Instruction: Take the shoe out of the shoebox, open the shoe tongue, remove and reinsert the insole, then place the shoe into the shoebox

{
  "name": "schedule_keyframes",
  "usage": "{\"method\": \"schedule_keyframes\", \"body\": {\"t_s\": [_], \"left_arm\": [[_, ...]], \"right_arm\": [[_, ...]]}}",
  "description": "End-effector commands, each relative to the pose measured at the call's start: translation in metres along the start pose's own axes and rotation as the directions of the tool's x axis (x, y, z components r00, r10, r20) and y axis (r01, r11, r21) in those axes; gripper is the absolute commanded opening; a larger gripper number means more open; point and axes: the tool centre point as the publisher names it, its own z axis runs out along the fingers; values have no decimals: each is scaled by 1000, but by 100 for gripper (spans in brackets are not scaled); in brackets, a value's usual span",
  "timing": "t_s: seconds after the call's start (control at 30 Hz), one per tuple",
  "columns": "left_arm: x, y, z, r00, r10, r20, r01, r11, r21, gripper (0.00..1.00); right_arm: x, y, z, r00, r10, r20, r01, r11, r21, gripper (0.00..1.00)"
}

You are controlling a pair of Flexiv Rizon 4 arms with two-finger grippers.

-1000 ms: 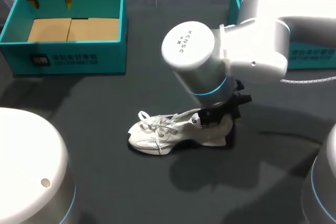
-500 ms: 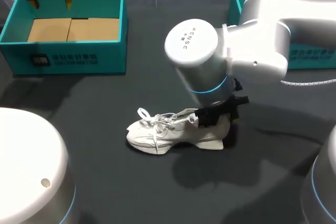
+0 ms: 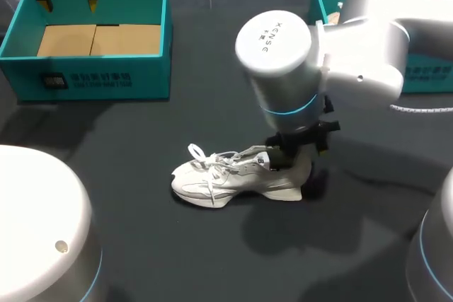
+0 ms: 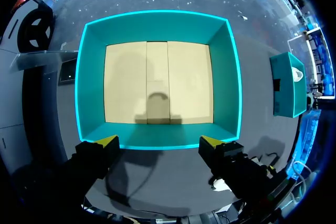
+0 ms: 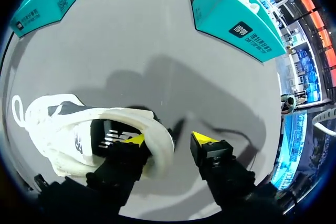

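between right tool (image 5: 168,139) fingers: shoe (image 5: 52,135) heel wall

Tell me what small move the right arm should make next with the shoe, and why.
Probably release the heel collar from the right gripper and lift away from the shoe: it stands on the table, the open fingers straddle its heel, and the tongue is not yet opened.

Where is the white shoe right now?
In the head view, the shoe sits on the table near the middle, with the right gripper at its heel.
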Motion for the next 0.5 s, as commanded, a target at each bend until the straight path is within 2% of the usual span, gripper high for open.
{"method": "schedule_keyframes", "body": {"t_s": [0.03, 0.07, 0.3, 0.5], "left_arm": [[0, 0, 0, 1000, 0, 0, 0, 1000, 0, 100], [0, 0, 0, 1000, 0, 0, 0, 1000, 0, 100], [0, 0, 0, 1000, 0, 0, 0, 1000, 0, 100], [0, 0, 0, 1000, 0, 0, 0, 1000, 0, 100]], "right_arm": [[-21, 0, -18, 997, -2, -77, 0, 1000, -31, 96], [-23, 1, -21, 996, -3, -85, -1, 999, -39, 100], [-38, 5, -45, 982, -35, -184, 22, 997, -71, 100], [-59, 6, -68, 934, -104, -341, 59, 988, -139, 100]]}}
